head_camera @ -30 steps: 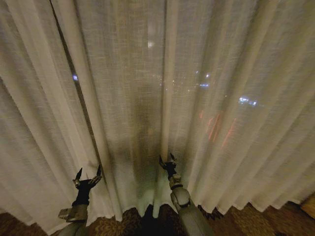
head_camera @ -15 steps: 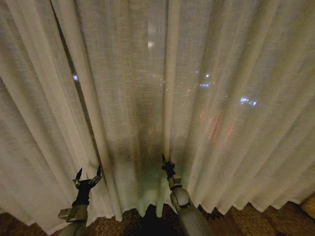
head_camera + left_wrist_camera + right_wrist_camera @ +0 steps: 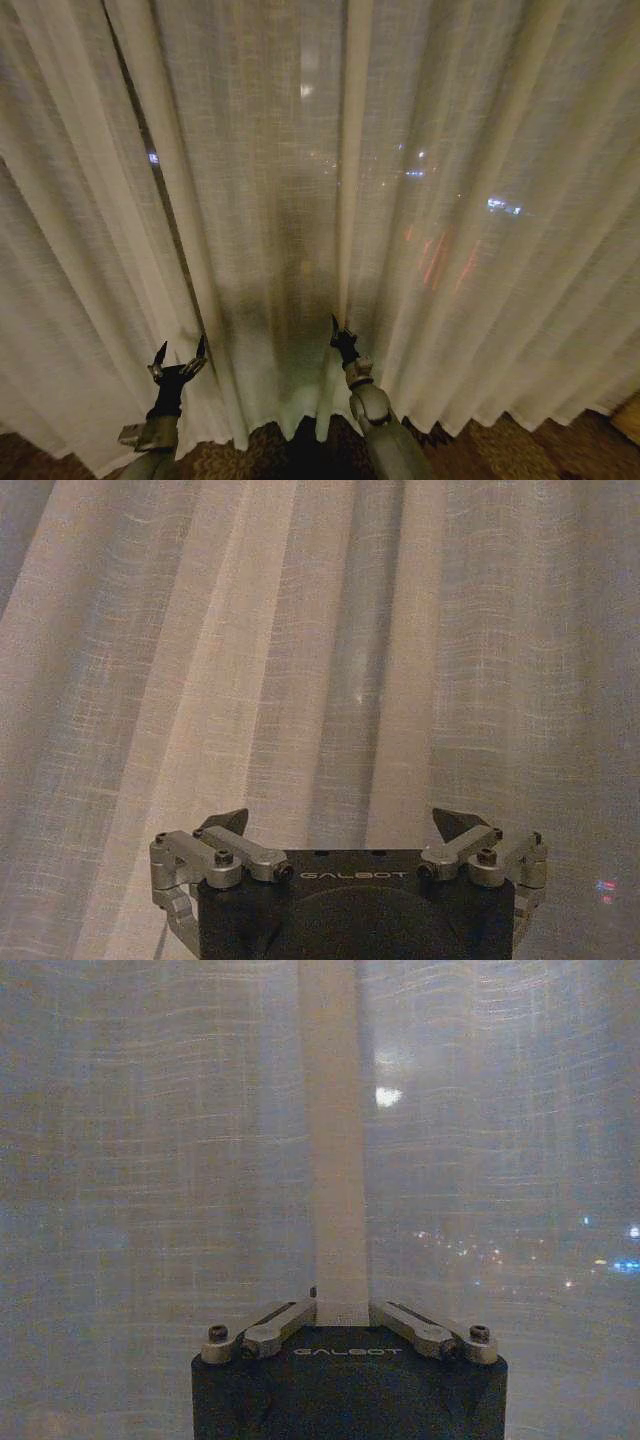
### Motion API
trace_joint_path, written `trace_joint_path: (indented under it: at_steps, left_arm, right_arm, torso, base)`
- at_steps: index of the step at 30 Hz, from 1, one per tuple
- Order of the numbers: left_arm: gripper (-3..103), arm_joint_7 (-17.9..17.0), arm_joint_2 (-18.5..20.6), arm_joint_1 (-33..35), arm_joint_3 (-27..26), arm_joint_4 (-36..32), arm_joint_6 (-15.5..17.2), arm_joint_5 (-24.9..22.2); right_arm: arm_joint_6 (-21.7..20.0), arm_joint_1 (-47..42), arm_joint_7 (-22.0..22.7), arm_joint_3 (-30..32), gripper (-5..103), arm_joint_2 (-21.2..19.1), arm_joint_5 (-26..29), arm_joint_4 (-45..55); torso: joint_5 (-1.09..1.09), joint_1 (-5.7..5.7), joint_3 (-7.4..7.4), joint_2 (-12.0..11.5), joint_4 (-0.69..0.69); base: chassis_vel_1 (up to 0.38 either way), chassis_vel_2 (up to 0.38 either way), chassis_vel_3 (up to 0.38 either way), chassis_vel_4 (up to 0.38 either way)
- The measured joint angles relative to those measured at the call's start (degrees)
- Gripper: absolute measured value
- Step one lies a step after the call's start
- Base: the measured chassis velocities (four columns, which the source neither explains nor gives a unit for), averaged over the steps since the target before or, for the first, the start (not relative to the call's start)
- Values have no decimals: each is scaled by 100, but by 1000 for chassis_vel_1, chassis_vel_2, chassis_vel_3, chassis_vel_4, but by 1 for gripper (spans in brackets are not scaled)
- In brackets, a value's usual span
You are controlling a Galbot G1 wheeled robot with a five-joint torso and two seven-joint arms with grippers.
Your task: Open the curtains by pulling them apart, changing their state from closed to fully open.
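Two sheer off-white curtains with soft vertical pleats fill the head view from edge to edge, hanging closed, their wavy hem brushing a dark patterned carpet along the bottom of the frame. Blurred coloured city lights glimmer through the weave at centre right; what lies beyond is too dim to make out. At lower left the left gripper sits before the fabric, its pointed fingers spread apart and holding nothing. Just right of centre at the bottom, the right gripper has its fingers drawn together on a thin pinch of curtain; its fingertips are visible against the cloth.
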Motion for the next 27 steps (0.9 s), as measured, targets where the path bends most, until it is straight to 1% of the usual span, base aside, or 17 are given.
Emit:
trace_joint_path:
  at_steps: [6,11,19,24,27]
  left_arm:
    - [100,0,0,0,-1,0,0,0]
    - [100,0,0,0,-1,0,0,0]
    - [100,0,0,0,1,0,0,0]
    - [100,0,0,0,1,0,0,0]
    - [100,0,0,0,1,0,0,0]
  right_arm:
    - [10,-44,-3,19,0,-29,66,73]
    - [16,-77,-17,52,0,-65,95,129]
    - [27,-103,-14,88,0,-113,125,159]
    - [32,-104,-11,102,0,-143,153,170]
    - [38,-102,-9,110,0,-161,178,171]
  torso:
    - [0,0,0,0,1]
    - [0,0,0,0,1]
    - [0,0,0,0,0]
    - [1,0,0,0,0]
    - [-1,0,-1,1,0]
  base:
    - [-66,-75,68,78]
    - [-174,-155,216,171]
    - [-261,-272,268,255]
    - [-323,-316,326,314]
    - [-357,-359,367,350]
